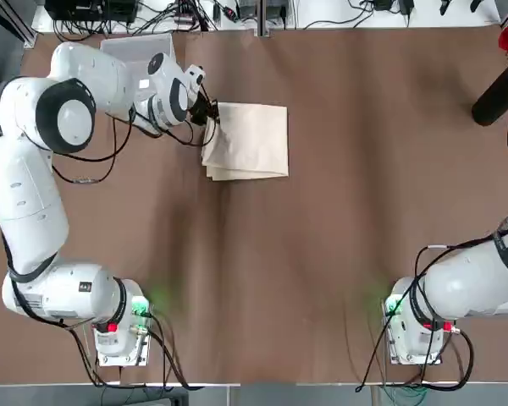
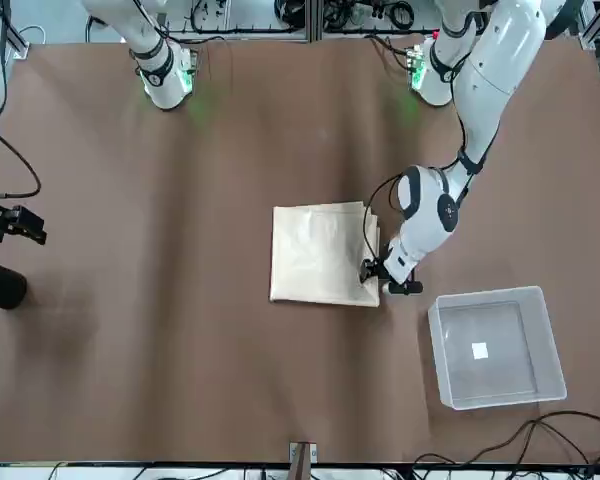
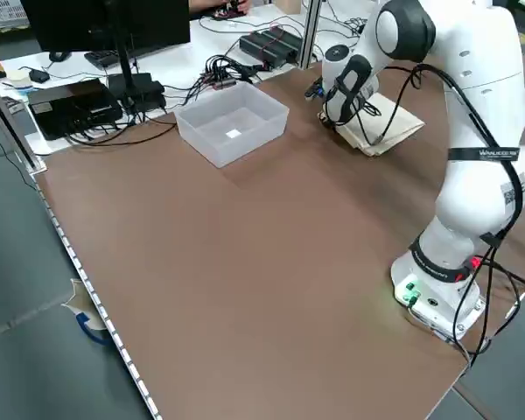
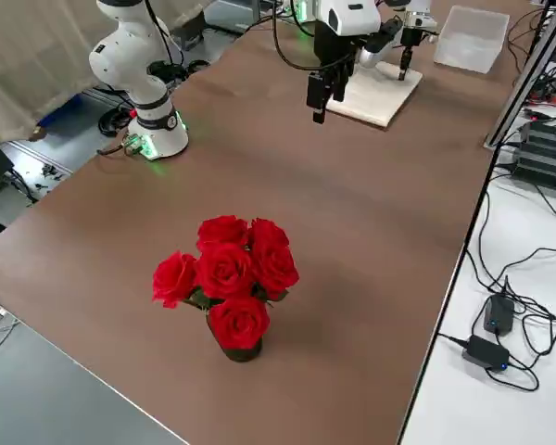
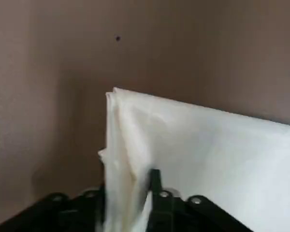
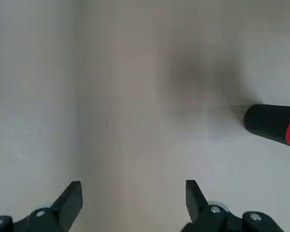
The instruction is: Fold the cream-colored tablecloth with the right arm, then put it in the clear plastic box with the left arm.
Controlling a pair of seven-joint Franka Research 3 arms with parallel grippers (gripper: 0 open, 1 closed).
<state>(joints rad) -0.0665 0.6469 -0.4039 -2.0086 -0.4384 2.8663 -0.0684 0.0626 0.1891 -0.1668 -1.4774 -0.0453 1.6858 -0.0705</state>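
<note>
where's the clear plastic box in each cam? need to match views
Top: upper left, mostly hidden behind the left arm; clear plastic box.
Front: lower right, white mark on its bottom.
Left side: upper centre.
Right side: top right corner.
Left wrist: not in it.
Right wrist: not in it.
Shared landmark: the folded cream-colored tablecloth lies beside the box, with the left gripper at the edge nearest it.

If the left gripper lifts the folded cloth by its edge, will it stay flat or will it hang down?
Probably it hangs down: the cloth is soft fabric in loose layers, and the left gripper pinches only one edge. The layers may slide apart, since that edge already looks uneven. It seems light, so the lift should be easy.
</note>
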